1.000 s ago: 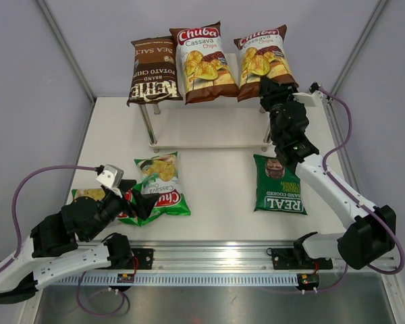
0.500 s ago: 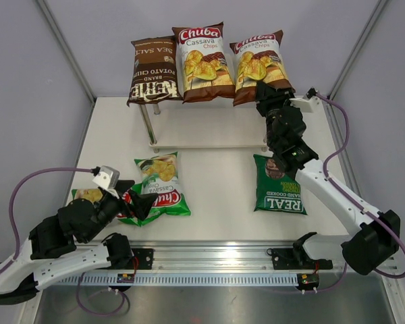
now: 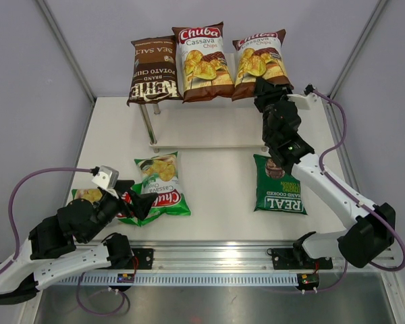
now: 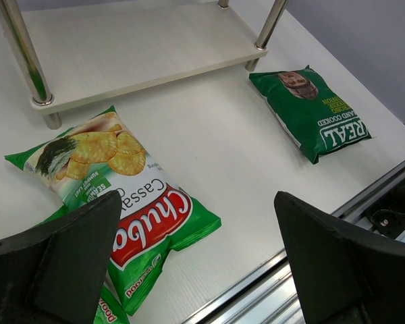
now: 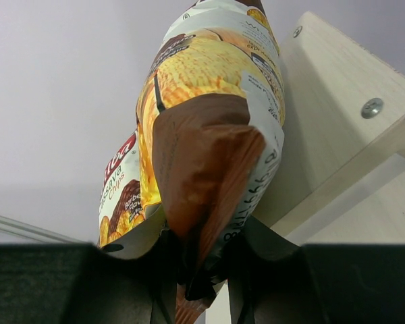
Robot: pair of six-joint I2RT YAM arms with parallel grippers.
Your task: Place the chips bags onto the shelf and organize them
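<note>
While right claw (image 5: 201, 270) pinches the bottom seam of the rightmost Chuba Cassava (image 3: 258, 61), step in hand looks like squaring it on the shelf (image 3: 202, 128) top. Next probably calls for release, then fetching the REAL bag (image 3: 280, 189). Left claw (image 3: 140, 202) gapes wide, empty, over two green Chuba bags (image 3: 160, 179). Count: three bags up top, three on tabletop (image 3: 216, 202); one shelf.

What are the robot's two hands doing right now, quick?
Left gripper: jaws open, holding nothing.
Right gripper: jaws shut on the right Chuba Cassava bag, at the shelf.
</note>
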